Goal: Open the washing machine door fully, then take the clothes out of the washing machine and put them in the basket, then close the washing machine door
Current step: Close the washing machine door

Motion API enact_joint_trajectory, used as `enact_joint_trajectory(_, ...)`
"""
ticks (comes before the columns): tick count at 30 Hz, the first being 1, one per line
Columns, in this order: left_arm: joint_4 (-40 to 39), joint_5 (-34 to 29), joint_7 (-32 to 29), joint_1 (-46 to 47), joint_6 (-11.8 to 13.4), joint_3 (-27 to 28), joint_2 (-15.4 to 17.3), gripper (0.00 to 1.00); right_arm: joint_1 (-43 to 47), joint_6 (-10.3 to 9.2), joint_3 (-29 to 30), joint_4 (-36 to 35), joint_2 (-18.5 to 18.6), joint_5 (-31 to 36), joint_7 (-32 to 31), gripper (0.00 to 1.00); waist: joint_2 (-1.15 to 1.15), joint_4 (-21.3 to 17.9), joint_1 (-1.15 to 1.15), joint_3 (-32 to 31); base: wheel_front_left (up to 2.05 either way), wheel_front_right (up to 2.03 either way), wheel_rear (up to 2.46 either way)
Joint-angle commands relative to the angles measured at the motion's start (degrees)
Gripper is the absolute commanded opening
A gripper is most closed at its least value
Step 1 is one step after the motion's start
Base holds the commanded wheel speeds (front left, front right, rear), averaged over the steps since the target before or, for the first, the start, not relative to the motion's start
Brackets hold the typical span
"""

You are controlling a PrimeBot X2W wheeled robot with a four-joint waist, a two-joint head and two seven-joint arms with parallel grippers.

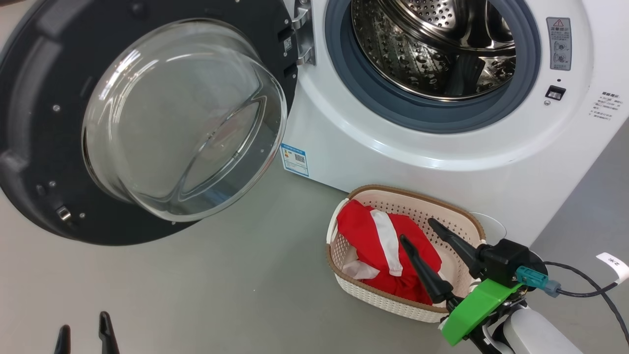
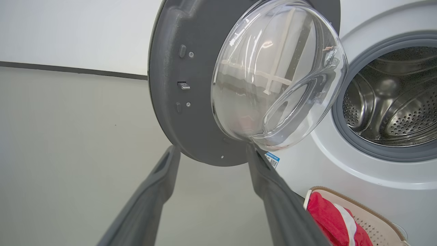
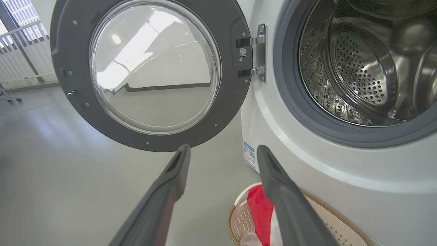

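Nearest me, at the lower left of the head view, my left gripper (image 1: 83,325) is held level, high above the grey floor (image 1: 221,275), fingers spread, nothing between them. My right gripper (image 1: 417,230) points level towards the machine, also spread wide & empty, tips well above and short of the clothes (image 1: 368,231). The red & white clothes lie bunched inside the basket, which stands on the floor just beside the washing machine (image 1: 393,157) front, below the opening. Left of it, the washing machine door (image 1: 29,98) is swung wide, its glass bowl (image 1: 182,118) facing me. Farthest back, the drum (image 1: 432,49) looks bare as far as I can see; the bit just behind the grey ring (image 1: 422,115) at the bottom is hidden.

Risks, imo: only shutting the door seems left. If I pull the right arm away low, a fingertip could snag fabric & drag it out, or tip the light basket. Pushing on the curved glass could make a finger slip; a weak push may not latch. A garment left in the hidden bit would go unnoticed
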State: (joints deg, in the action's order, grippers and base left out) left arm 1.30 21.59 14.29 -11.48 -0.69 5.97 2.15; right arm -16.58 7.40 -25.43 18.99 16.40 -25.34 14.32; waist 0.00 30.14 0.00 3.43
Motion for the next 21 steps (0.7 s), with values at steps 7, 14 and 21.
enact_joint_trajectory(7, -7.2, 0.5, 0.7, 5.0, -1.9, 5.2, 1.2, 0.00, -0.6, 0.09, 0.4, -1.6, -0.1, -0.5, 0.7, 1.00, 0.00, -0.1, 0.00, 0.1, 0.00, 0.00, 0.00)
enact_joint_trajectory(14, -11.0, 1.6, 0.7, 15.4, -4.8, 12.2, 9.6, 0.00, 1.4, 0.09, 2.3, -2.2, -0.4, 0.2, 0.7, 1.00, 0.00, -0.2, 0.00, 0.6, 0.00, 0.00, 0.00)
enact_joint_trajectory(21, -0.1, 13.5, -4.0, 34.4, -6.4, 16.4, 23.4, 0.00, 3.1, 0.09, 4.7, -3.0, -0.4, 1.2, 0.7, 1.00, 0.00, -0.4, 0.00, 1.7, 0.00, 0.00, 0.00)
